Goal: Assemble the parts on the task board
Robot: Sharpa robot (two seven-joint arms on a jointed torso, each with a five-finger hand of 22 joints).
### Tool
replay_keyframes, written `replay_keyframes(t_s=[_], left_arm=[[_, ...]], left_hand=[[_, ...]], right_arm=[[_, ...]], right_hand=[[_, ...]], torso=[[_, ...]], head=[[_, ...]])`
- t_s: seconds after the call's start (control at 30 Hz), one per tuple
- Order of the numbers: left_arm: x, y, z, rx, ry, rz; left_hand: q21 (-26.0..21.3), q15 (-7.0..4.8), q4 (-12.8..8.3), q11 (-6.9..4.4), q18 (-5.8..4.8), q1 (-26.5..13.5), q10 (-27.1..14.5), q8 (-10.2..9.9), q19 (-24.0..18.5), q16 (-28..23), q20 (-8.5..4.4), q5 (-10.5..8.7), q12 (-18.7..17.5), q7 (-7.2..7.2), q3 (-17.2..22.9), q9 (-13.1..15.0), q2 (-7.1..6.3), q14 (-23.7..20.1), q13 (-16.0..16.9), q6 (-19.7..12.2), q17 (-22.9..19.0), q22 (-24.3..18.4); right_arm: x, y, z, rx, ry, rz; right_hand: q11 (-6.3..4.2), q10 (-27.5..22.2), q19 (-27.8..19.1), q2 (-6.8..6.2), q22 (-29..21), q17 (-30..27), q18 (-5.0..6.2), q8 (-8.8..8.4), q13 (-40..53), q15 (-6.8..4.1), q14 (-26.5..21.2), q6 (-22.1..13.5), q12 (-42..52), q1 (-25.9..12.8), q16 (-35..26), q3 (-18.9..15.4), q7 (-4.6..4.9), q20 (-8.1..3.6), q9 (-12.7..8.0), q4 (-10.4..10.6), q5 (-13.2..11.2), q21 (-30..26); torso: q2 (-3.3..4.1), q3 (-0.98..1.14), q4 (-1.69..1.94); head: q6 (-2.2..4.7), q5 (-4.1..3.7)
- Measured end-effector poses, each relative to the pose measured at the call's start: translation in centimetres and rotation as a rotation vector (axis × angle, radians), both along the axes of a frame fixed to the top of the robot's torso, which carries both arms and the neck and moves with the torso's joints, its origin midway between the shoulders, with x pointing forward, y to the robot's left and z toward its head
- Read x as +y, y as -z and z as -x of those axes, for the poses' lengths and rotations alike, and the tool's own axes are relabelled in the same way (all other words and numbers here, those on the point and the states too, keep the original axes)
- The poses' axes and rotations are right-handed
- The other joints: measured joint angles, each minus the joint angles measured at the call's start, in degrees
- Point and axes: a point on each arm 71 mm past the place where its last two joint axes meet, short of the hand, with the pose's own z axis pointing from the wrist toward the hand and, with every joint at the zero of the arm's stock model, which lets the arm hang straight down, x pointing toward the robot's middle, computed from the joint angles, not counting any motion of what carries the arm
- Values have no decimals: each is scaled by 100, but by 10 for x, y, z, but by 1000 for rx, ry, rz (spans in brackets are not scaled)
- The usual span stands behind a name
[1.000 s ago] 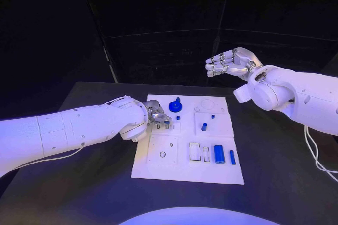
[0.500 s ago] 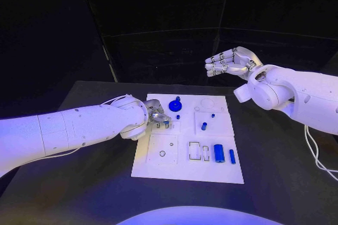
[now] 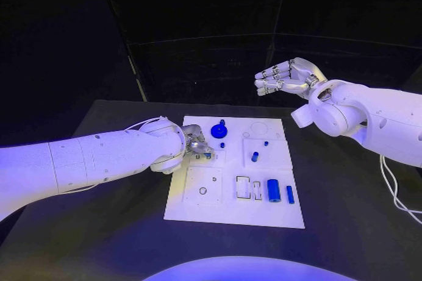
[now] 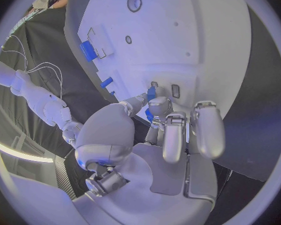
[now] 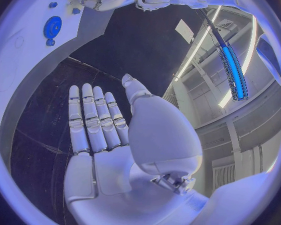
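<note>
- We see our left hand [image 3: 195,148] low over the white task board [image 3: 230,217], at its left edge, fingers [image 4: 172,135] bent down onto the plate.
- In the left wrist view a small blue part [image 4: 151,93] stands between the thumb and fingertips, pinched there, right at two small slots in the board.
- Just beyond those fingers sits a round blue disc [image 3: 218,132]; further along the board, well apart from them, lie a blue cylinder [image 3: 272,191] and a slim blue pin [image 3: 290,195].
- Our right hand [image 3: 283,77] is raised above the far edge of the bench [image 3: 105,244], well apart from the board; its fingers [image 5: 93,117] are stretched out side by side, thumb apart, with nothing in them.
</note>
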Motion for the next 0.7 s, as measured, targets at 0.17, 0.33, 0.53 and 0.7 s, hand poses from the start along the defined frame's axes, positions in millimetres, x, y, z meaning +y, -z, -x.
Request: replay_keyframes(t_s=[0.17, 0.33, 0.53, 0.7], left_arm=[[0, 1, -1, 2, 7, -10], [0, 1, -2, 2, 10, -18], [-1, 0, -4, 0, 16, -25], [-3, 0, -4, -1, 26, -33]], left_hand=[[0, 1, -1, 0, 0, 0, 0, 0, 0, 0, 0, -2, 0, 0, -1, 1, 0, -1, -41, 0, 0, -17], [0, 1, -1, -1, 0, 20, 1, 3, 0, 0, 0, -6, 0, 0, -1, 18, -23, -1, -54, -1, 0, -25], [0, 2, -1, -21, 0, 17, 21, 3, 0, 0, 0, -21, 0, 0, -1, 13, -27, -1, -54, 0, 0, -25], [0, 2, -2, -30, 0, 2, 30, 2, 0, 0, 0, -21, 0, 0, -2, 13, -42, -2, -59, 0, 0, -25]], right_arm=[[1, 0, 0, 2, -6, 3], [1, 1, 0, 5, -11, 5], [2, 1, 0, 7, -15, 8], [1, 1, 0, 8, -14, 12]], right_hand=[[0, -43, 0, 6, -3, 0, 0, 0, 0, 0, 0, 0, 0, -6, 0, -42, 0, 0, 0, 28, 0, -7], [0, -43, 0, 37, -5, 1, 0, 0, 0, 0, 0, 0, 0, -37, 0, -64, 0, 0, 0, 49, 0, -36], [0, -43, 0, 37, -4, 1, 0, 0, 0, 0, 0, 0, 23, -37, 0, -105, 0, 0, 0, 59, 0, -58], [0, -43, 0, 66, -4, 1, 0, 0, 0, 0, 0, 0, 23, -66, 0, -105, 0, 0, 0, 59, 0, -58]], torso=[[0, 0, 1], [-1, 0, 3], [0, 0, 3], [2, -3, 4]], head=[[-3, 14], [-8, 19], [-9, 43], [-8, 50]])
